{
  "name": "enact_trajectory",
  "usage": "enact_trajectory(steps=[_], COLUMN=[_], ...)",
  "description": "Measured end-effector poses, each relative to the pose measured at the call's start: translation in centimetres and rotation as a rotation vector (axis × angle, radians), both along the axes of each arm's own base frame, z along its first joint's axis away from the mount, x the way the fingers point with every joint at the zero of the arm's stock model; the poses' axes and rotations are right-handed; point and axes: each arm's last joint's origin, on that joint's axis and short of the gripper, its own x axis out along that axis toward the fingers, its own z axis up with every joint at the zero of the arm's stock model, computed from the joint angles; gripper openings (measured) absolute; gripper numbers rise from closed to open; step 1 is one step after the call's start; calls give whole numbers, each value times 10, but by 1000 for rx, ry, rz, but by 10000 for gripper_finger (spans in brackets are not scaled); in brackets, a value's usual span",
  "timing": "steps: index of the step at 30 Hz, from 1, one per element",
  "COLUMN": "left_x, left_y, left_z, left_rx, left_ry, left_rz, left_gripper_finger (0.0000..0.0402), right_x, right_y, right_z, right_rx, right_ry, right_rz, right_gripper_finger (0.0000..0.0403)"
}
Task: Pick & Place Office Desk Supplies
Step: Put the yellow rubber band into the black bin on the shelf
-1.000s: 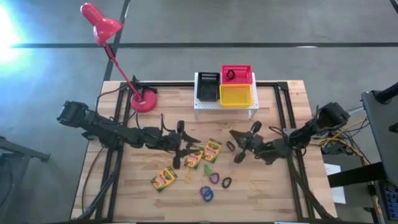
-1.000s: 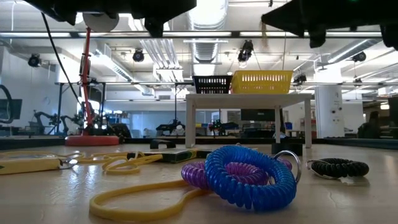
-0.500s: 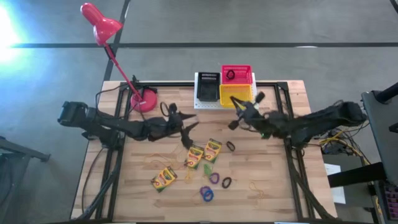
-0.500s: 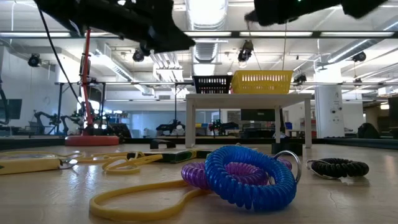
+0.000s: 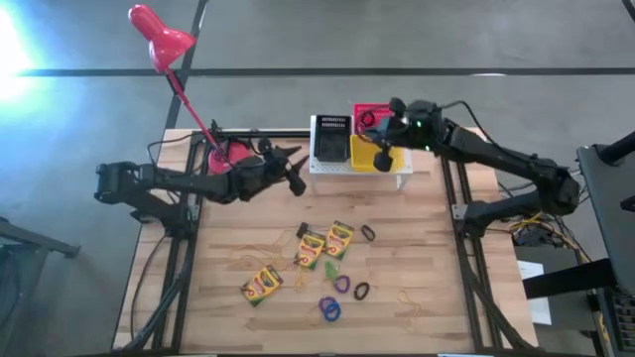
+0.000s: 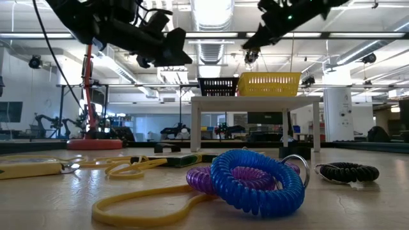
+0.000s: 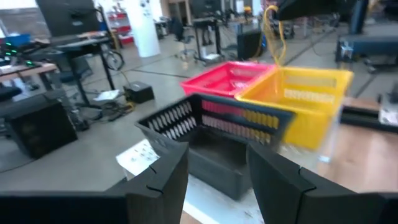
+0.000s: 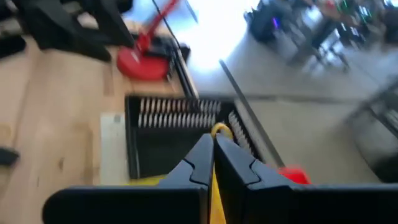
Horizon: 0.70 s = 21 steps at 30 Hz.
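Observation:
My right gripper (image 5: 381, 157) is up over the yellow basket (image 5: 377, 151) on the white stand (image 5: 359, 177) at the table's far edge, shut on a thin yellow rubber band (image 7: 271, 30). My left gripper (image 5: 294, 178) hovers open and empty just left of the stand, facing the black basket (image 7: 211, 140). On the table lie three crayon boxes (image 5: 339, 239), (image 5: 311, 248), (image 5: 261, 285). Beside them are black (image 5: 368, 233), purple (image 5: 342, 284) and blue (image 5: 329, 309) rings and loose yellow bands (image 5: 410, 300). My right gripper pinches the yellow rubber band between its shut fingertips (image 8: 205, 149); a small loop of it (image 8: 219, 129) pokes out past the tips. The fingers slant downward, coming from the table's right. The band hangs slack below them (image 7: 268, 43), clear of the table, above the yellow basket.
A red basket (image 5: 378, 117) with a black ring in it sits behind the yellow one. The red desk lamp's base (image 5: 230, 159) stands at the far left, close to my left arm. In the low view the coiled blue ring (image 6: 255, 182) lies nearest.
My right gripper has risen from the middle right of the table and swung toward the far edge, turning as it went, and now hangs over the baskets with the yellow band, still shut. My left gripper has swung from the crayon boxes toward the far edge, to beside the black basket, staying open.

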Motion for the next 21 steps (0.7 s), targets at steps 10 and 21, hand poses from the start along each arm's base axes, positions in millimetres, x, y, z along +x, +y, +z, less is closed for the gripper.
enact_trajectory(steps=[10,21], left_x=[0,0], left_y=[12,11], left_z=[14,10], left_rx=[120,107], left_ry=[-15,8], left_rz=[21,-6], left_gripper_finger=[163,163], right_x=[57,95], right_y=[-38,-56], right_z=[-43,-27], right_rx=[-36,-82], right_ry=[-179,-95], right_rz=[88,17], right_gripper_finger=[8,8])
